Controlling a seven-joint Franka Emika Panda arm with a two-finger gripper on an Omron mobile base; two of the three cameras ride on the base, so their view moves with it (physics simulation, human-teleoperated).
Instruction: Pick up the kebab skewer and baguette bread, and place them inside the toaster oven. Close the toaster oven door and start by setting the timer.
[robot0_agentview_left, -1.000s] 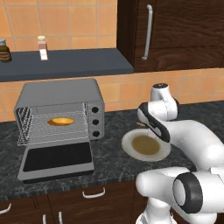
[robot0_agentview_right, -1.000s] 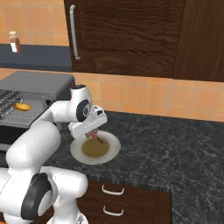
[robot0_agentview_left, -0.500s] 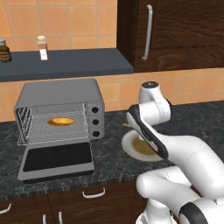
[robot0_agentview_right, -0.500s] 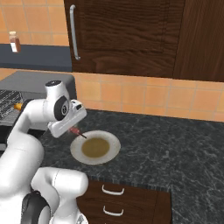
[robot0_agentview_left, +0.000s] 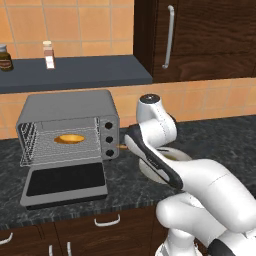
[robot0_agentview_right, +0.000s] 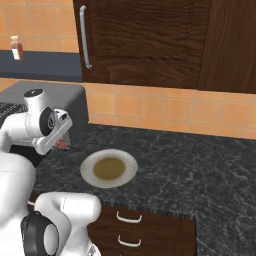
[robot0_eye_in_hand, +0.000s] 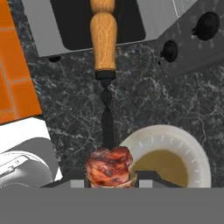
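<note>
Carried leftward off the plate (robot0_agentview_right: 109, 168) since a second ago: kebab skewer (robot0_eye_in_hand: 105, 78), meat chunk pinched between narrowly closed fingers (robot0_eye_in_hand: 109, 177), wooden handle pointing at open toaster oven (robot0_agentview_left: 70, 132). Held above bench (robot0_agentview_left: 125, 175), beside oven knobs. Baguette bread (robot0_agentview_left: 69, 138) already on rack inside.

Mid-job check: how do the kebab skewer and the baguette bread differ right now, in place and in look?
The baguette bread lies on a wire rack inside the toaster oven; the kebab skewer is off the counter, gripped by the claw. The bread is a stubby golden-orange oval; the skewer is a thin dark rod with a turned wooden handle and reddish-brown meat. Both are near the open toaster oven door.
</note>
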